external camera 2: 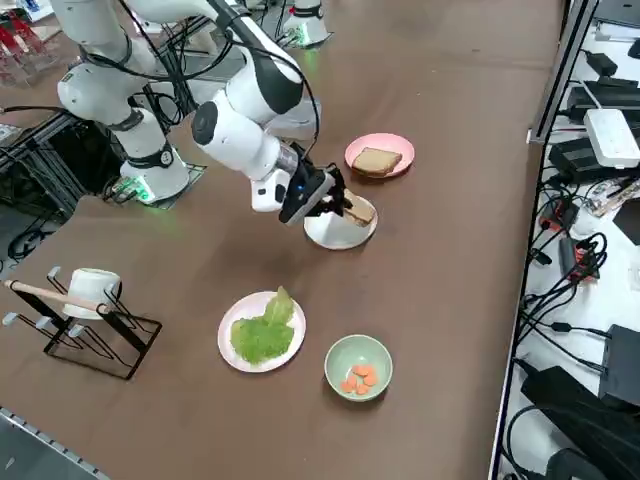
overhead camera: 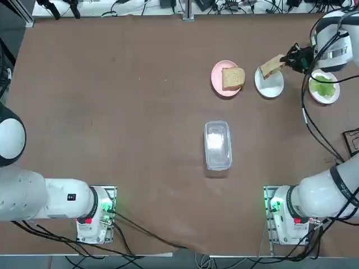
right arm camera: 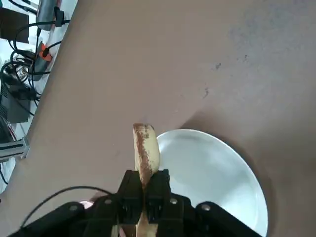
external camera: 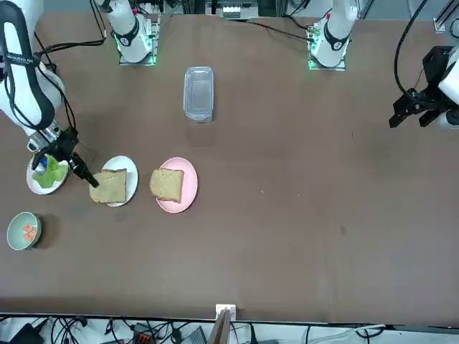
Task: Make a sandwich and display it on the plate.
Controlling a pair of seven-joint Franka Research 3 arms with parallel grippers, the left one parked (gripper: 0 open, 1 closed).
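My right gripper [overhead camera: 287,60] is shut on the edge of a tan bread slice [overhead camera: 271,66]. It holds the slice tilted just over the small white plate [overhead camera: 270,84] at the table's far right. In the wrist view the bread slice [right arm camera: 145,150] stands edge-on between the fingers, beside the white plate [right arm camera: 212,173]. A second bread slice [overhead camera: 233,78] lies on a pink plate [overhead camera: 216,75] to the left. Green lettuce [overhead camera: 323,88] rests on another white plate [overhead camera: 323,98] to the right. No stacked sandwich shows in any view.
A clear lidded container [overhead camera: 217,144] lies mid-table. Near the table's right edge stands a green bowl [external camera 2: 358,367] with orange pieces, close to the lettuce plate [external camera 2: 262,332]. A wire rack with a white mug [external camera 2: 85,310] stands beyond it. Cables trail off the table's right edge.
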